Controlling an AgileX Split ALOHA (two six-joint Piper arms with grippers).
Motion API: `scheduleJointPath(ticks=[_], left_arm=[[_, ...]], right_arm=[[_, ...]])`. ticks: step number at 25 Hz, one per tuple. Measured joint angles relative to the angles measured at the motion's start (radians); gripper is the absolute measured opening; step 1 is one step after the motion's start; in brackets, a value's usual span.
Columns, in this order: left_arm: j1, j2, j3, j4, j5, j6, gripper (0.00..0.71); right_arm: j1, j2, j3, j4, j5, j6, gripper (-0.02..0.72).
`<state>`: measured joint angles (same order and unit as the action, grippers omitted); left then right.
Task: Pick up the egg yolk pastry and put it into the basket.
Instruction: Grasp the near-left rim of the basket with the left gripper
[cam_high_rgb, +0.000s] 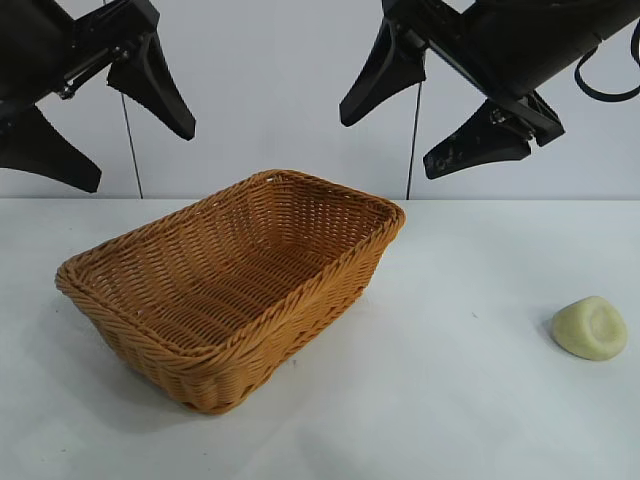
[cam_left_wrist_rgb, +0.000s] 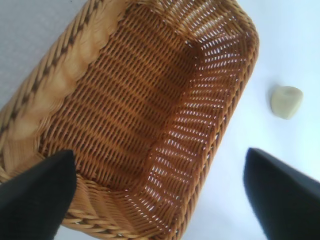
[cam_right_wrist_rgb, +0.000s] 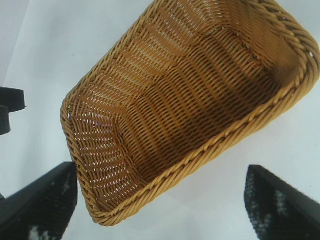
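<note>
- The egg yolk pastry (cam_high_rgb: 590, 328) lies on the white table (cam_high_rgb: 450, 400), dimpled face up, well apart from the basket (cam_high_rgb: 230, 285) and off toward the right arm's side.
- The basket sits at an angle on the table, nothing in it.
- The right gripper (cam_high_rgb: 430, 110) hangs high above the table behind the basket, fingers spread wide, holding nothing.
- The left gripper (cam_high_rgb: 120, 125) hangs likewise high on its own side, fingers spread apart.

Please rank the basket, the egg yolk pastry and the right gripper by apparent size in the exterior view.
1. Basket, clearly largest.
2. Right gripper, fingers spread, raised above the table.
3. Egg yolk pastry, smallest.
</note>
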<state>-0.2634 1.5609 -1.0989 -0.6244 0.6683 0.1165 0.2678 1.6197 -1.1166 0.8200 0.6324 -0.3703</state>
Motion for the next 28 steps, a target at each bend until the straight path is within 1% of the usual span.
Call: scheduleJointPath(ticks=[11, 15, 17, 21, 25, 28], left_arm=[[0.0, 0.0, 0.0, 0.004, -0.02, 0.0, 0.697], [0.0, -0.019, 0.0, 0.09, -0.017, -0.026, 0.697], [0.0, -0.046, 0.0, 0.14, -0.015, -0.087, 0.697], [0.0, -0.118, 0.023, 0.208, 0.003, -0.273, 0.697], [-0.001, -0.157, 0.067, 0.228, 0.129, -0.446, 0.697], [-0.002, -0.183, 0.095, 0.234, 0.168, -0.541, 0.697]], right_arm=[[0.0, 0.0, 0.0, 0.001, -0.009, 0.0, 0.622], [0.0, 0.0, 0.0, 0.003, -0.011, 0.0, 0.622], [0.0, 0.0, 0.0, 0.003, -0.011, 0.0, 0.622], [0.0, 0.0, 0.0, 0.003, -0.013, 0.0, 0.622], [0.0, 0.0, 0.0, 0.003, -0.014, 0.0, 0.622], [0.0, 0.0, 0.0, 0.003, -0.018, 0.0, 0.622]])
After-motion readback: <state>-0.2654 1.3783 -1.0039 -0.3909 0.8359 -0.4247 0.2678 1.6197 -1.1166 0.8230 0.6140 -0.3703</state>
